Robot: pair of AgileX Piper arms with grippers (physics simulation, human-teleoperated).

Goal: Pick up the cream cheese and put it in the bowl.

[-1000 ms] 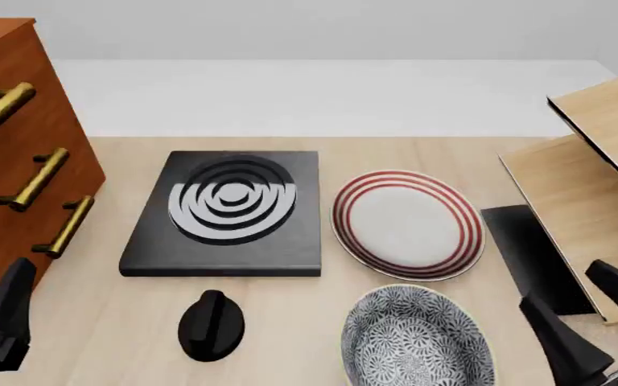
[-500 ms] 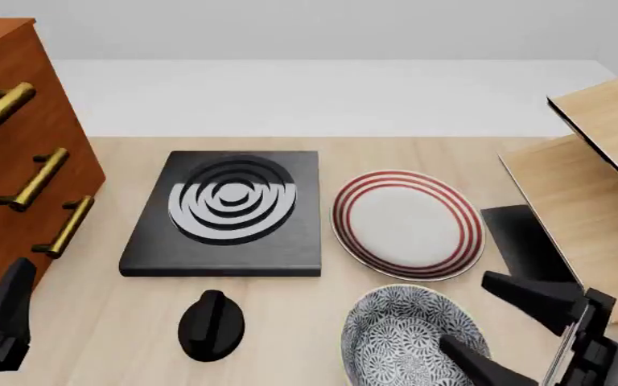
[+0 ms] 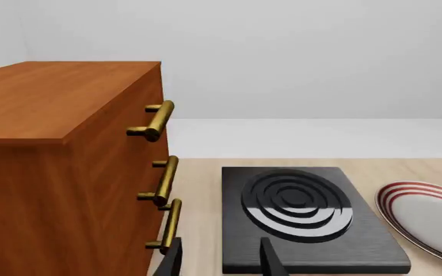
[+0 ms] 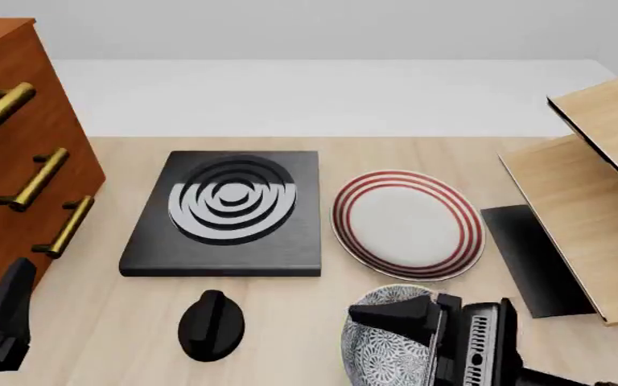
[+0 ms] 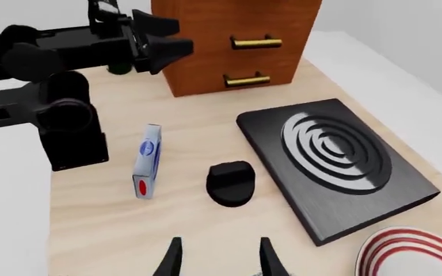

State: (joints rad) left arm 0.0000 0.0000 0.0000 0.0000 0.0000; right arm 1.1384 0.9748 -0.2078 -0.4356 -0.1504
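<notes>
Task not started: the cream cheese (image 5: 147, 161) lies beside the black knob (image 5: 230, 183), ungrasped. The right gripper (image 5: 217, 259) is open, empty; bowl (image 4: 379, 342) apparently empty.

- My front camera sits above and behind my grippers, looking forward and down over the table (image 4: 287, 322), with the black stove plate (image 4: 228, 211) mid-frame.
- My left wrist camera looks low along my fingers, close beside the wooden drawer cabinet (image 3: 67, 172), toward the far wall.
- My right wrist camera looks down across the table toward my left arm (image 5: 60, 75).
- All three share the stove plate, the cabinet and the red-ringed plate (image 4: 408, 223).
</notes>
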